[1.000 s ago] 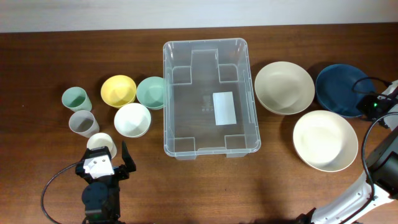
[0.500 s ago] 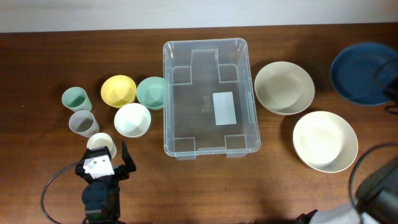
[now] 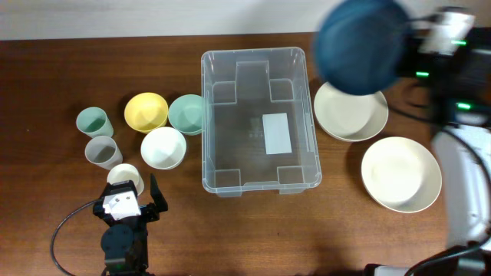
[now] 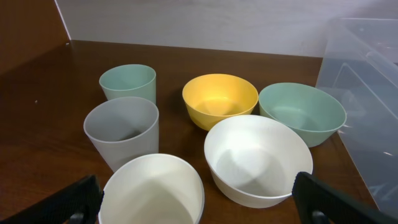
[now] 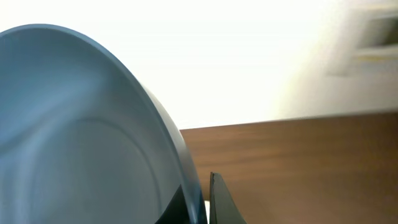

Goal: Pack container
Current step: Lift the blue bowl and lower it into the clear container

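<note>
Barely started: the clear container (image 3: pixel 204 123) sits empty on the worktop (image 3: pixel 46 92), the right gripper (image 5: pixel 205 199) pinches a dark blue bowl (image 3: pixel 359 44) aloft at its 1 o'clock, and the left gripper (image 3: pixel 129 188) hangs spread wide by the cups (image 4: pixel 121 134) at 8 o'clock.

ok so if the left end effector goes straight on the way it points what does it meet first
Most likely the cream cup: it sits right ahead of the left end effector, close in front of its open jaws. Exact depth is hard to judge.
</note>
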`<state>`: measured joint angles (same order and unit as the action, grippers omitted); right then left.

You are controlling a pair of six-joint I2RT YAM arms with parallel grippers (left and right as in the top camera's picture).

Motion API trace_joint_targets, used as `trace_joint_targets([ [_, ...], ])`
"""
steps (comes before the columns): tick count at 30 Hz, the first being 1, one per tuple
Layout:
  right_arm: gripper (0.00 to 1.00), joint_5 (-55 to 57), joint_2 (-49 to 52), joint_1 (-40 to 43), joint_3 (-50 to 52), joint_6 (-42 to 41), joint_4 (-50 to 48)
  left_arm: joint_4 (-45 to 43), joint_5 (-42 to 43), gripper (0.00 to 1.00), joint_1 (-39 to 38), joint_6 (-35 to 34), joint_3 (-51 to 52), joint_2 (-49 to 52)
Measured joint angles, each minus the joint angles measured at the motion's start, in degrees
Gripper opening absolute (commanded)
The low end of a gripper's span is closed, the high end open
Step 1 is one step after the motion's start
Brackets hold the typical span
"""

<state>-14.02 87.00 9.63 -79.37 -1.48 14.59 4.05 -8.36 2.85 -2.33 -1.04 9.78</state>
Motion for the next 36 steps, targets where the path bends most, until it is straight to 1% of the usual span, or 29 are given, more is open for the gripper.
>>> trace_joint_targets([
  [4, 0.04, 5.73, 3.43, -12.41, 0.00, 1.73, -2.10, 0.00, -0.02, 1.00, 0.00, 0.00, 0.00, 0.00],
  [8, 0.04, 12.28, 9.31, -20.50, 0.00, 3.96, -5.03, 0.02, 0.00, 1.00, 0.00, 0.00, 0.00, 0.00],
  [14, 0.04, 17.64, 19.67, -24.39, 0.02, 5.33, -8.31, 0.02, -0.02, 1.00, 0.00, 0.00, 0.00, 0.00],
  [18, 0.04, 18.36, 23.02, -25.16, 0.04, 5.86, -10.58, 0.02, 0.00, 0.99, 0.00, 0.00, 0.02, 0.00],
  [19, 0.05, 18.36, 23.26, -25.38, 0.04, 5.97, -11.10, 0.00, 0.00, 1.00, 0.00, 0.00, 0.02, 0.00],
  [20, 0.21, 18.32, 23.34, -25.68, 0.04, 5.97, -11.72, 0.02, -0.02, 1.00, 0.00, 0.00, 0.02, 0.00],
  [21, 0.29, 18.32, 23.34, -26.03, 0.04, 6.01, -12.33, 0.00, 0.00, 1.00, 0.00, 0.00, 0.02, 0.00],
  [22, 0.35, 18.29, 23.34, -26.32, 0.04, 5.95, -13.07, 0.02, -0.02, 1.00, 0.00, 0.00, 0.02, 0.00],
  [24, 0.43, 18.29, 23.34, -26.91, 0.02, 6.12, -14.03, 0.00, -0.02, 1.00, 0.00, 0.00, 0.02, 0.00],
  [33, 0.45, 18.58, 23.34, -27.63, -0.11, 6.01, -15.93, 0.00, -0.02, 1.00, 0.00, 0.00, 0.02, 0.00],
  [36, 0.45, 20.76, 23.30, -27.56, -1.60, 5.97, -13.46, 0.00, -0.02, 1.00, 0.00, 0.00, 0.02, 0.00],
])
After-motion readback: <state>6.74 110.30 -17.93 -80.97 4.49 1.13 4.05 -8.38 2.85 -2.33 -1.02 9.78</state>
